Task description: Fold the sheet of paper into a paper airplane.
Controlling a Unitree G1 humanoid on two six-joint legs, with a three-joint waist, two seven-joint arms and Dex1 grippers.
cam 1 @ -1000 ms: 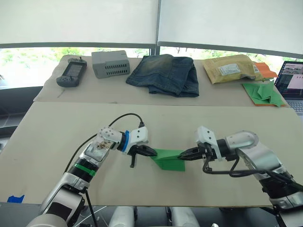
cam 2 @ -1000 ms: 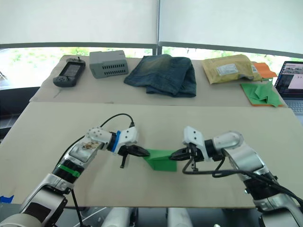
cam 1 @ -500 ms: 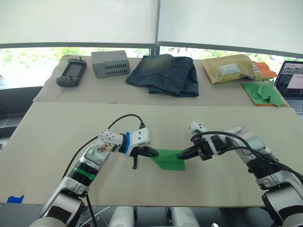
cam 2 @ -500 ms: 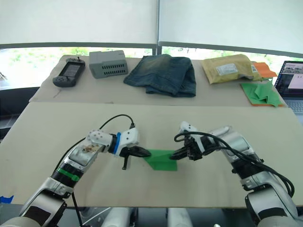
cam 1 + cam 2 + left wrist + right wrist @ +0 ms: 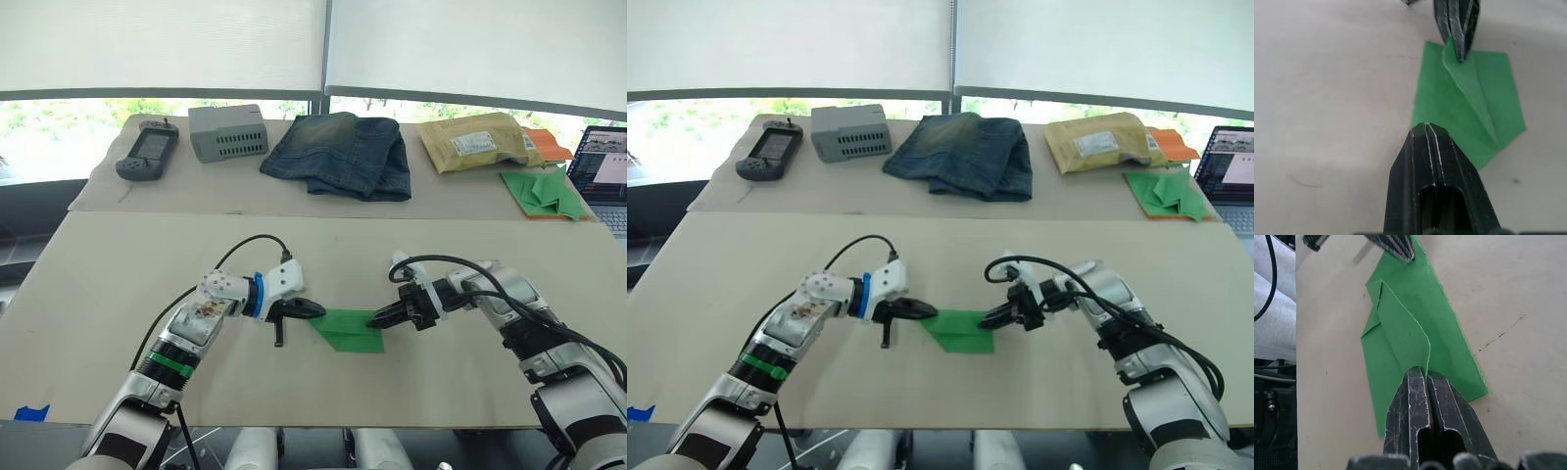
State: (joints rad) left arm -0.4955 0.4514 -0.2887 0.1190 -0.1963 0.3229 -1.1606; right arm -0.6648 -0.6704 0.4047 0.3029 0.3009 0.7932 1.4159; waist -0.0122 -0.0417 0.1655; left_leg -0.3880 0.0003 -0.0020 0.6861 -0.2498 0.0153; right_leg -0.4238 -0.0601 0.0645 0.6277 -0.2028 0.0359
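The sheet of paper (image 5: 349,330), folded to a green wedge, lies flat on the table (image 5: 118,284) near its front edge, between the two claws. The right claw (image 5: 375,320) is clamped on a raised flap at the sheet's right end; the left claw (image 5: 315,310), fingers together, hovers with its tip just above the sheet's left corner. Since a second ago the right wrist has rolled over and its forearm has drawn back, while the paper has flattened slightly. The left claw has stayed put.
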